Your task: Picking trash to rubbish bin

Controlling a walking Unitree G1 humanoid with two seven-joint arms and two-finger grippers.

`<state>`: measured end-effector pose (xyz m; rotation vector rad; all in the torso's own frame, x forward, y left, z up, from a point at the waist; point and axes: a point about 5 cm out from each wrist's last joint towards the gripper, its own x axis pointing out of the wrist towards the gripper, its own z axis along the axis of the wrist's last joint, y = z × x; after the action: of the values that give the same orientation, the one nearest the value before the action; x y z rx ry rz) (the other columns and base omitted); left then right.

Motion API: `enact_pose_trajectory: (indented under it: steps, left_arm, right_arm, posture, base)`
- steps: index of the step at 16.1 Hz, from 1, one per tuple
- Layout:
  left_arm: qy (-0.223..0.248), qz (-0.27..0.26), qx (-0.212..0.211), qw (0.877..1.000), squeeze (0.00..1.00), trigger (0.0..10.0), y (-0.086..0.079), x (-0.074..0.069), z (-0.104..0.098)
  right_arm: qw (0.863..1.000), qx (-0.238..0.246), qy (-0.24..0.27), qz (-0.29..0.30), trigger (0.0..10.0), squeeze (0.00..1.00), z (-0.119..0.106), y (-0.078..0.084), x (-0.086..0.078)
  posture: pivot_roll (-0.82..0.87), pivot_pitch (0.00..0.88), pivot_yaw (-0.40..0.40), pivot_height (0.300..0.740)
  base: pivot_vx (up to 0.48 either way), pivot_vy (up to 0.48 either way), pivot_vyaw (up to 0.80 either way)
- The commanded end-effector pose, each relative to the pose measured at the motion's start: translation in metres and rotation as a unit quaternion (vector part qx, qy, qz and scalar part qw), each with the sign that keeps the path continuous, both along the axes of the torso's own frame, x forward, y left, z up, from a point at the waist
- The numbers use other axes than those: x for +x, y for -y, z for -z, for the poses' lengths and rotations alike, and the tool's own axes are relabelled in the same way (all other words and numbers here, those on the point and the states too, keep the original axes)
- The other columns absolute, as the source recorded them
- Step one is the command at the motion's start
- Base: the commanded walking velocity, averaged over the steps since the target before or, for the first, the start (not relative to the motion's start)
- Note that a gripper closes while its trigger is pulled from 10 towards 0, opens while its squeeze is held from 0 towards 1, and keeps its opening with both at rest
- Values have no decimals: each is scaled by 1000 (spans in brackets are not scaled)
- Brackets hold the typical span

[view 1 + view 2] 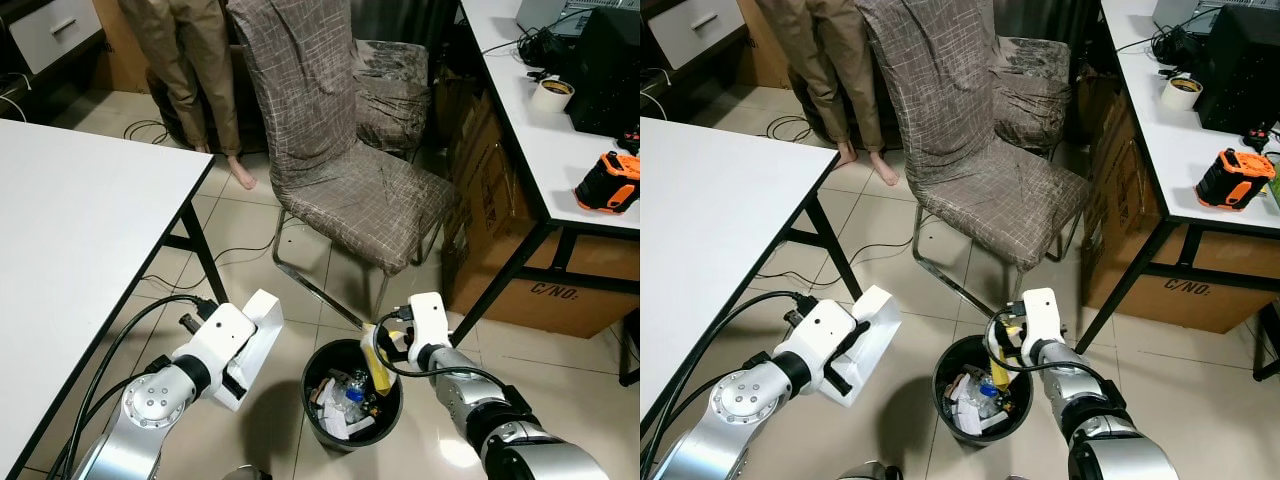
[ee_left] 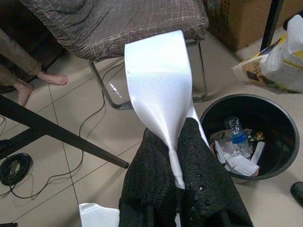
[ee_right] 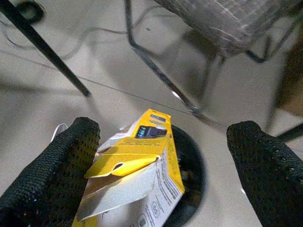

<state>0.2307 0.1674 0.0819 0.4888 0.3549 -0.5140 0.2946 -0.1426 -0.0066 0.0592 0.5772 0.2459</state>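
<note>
Right gripper over bin rim nearest chair, jaws wide apart; yellow box leans on one finger, unclamped, above bin. Left gripper jaws pinch white sheet beside bin. Advice: tilt wrist inward so box falls clear of rim.

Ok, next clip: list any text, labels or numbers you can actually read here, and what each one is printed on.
"C/NO:" on the side of the cardboard box under the right-hand table.
Yellow carton by the right gripper, over the black bin: small print and a dark label, too blurred to read.
White sheet in the left gripper: blank.
Orange tool on the table: no legible marking.
</note>
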Motion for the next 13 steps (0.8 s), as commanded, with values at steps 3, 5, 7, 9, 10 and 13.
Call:
enact_pose_trajectory:
  steps: [3, 5, 7, 9, 10, 13]
  left_arm:
    - [9, -9, -8, 1000, 0, 10000, 1, 5, -4]
    - [6, -4, -6, 1000, 0, 10000, 3, 4, -2]
    - [5, -4, -5, 1000, 0, 10000, 3, 3, -2]
    - [4, -5, -5, 1000, 0, 10000, 2, 1, -1]
    - [3, -5, -5, 1000, 0, 10000, 2, 1, -1]
    - [4, -5, -2, 1000, 0, 10000, 1, 2, -2]
  right_arm:
    - [995, 70, 9, 67, 10000, 0, -12, 4, 13]
    - [997, 51, 6, 49, 10000, 0, -11, 4, 12]
    - [999, -32, 2, -1, 10000, 0, -6, 4, 7]
    - [998, 29, -14, 54, 10000, 0, -6, 3, 9]
    - [992, 84, -19, 92, 10000, 0, -8, 3, 11]
    - [987, 113, -31, 106, 10000, 0, -10, 0, 13]
  posture:
    - [60, 80, -11, 740]
    - [57, 80, -12, 740]
    - [59, 84, -15, 740]
    - [60, 88, -13, 740]
    - [60, 88, -13, 740]
    - [62, 93, -13, 740]
  base:
    - [0, 0, 0]
    - [0, 0, 0]
    - [0, 0, 0]
    - [0, 0, 0]
    - [0, 0, 0]
    - [0, 0, 0]
